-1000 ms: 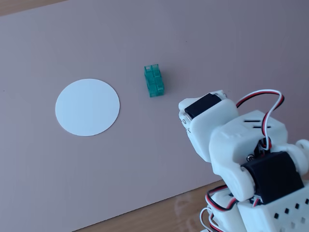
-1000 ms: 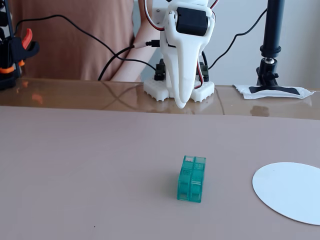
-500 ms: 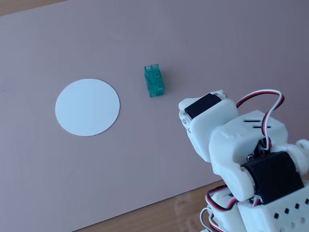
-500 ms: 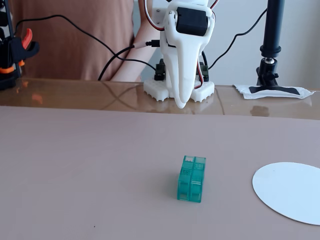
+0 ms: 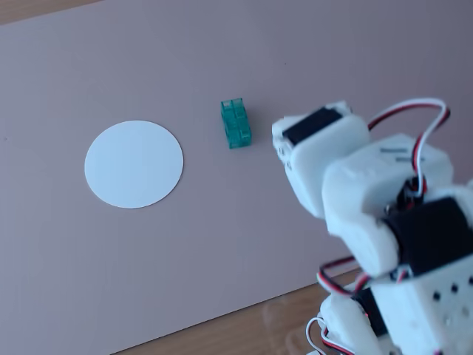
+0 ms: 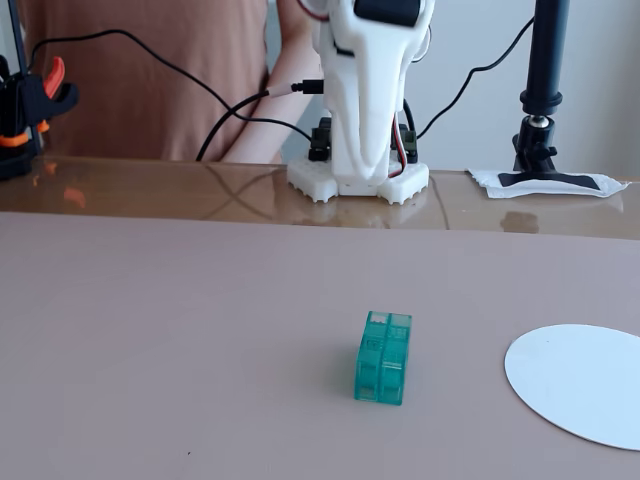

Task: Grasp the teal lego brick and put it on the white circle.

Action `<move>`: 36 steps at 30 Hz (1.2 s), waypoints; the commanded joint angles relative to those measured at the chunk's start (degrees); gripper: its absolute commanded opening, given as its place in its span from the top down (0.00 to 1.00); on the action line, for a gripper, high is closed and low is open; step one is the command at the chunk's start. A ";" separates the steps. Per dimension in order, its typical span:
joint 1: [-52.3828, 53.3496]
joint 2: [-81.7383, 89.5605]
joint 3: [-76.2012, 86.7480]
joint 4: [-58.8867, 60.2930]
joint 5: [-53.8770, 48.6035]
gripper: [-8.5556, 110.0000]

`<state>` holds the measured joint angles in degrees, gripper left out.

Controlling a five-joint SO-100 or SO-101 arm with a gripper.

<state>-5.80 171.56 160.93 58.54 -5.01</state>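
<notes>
Over at the left edge of a fixed view there's a black and orange clamp (image 6: 35,95) sitting on the glossy back strip of the table (image 6: 150,185), black cables trailing from it toward the arm's base. Centre now: the white plastic hand (image 6: 360,180) points down at a steep slant in front of that base, raised clear of the pinkish-mauve mat (image 6: 180,330). Its fingers are together. Forward of the hand, well apart from it, the small translucent teal lego brick (image 6: 383,357) rests alone on the mat, untouched. Further right, the flat white paper circle (image 6: 575,382) lies near the brick, a clear gap between them. Behind it, a black camera stand (image 6: 545,90) rises.
</notes>
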 commanded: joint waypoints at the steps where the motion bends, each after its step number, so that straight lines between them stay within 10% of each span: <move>1: -0.44 -17.58 -14.33 -1.67 0.35 0.93; 36: 1.32 -103.36 -91.14 36.56 -53.00 0.78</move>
<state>-4.39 70.22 74.00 94.13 -57.13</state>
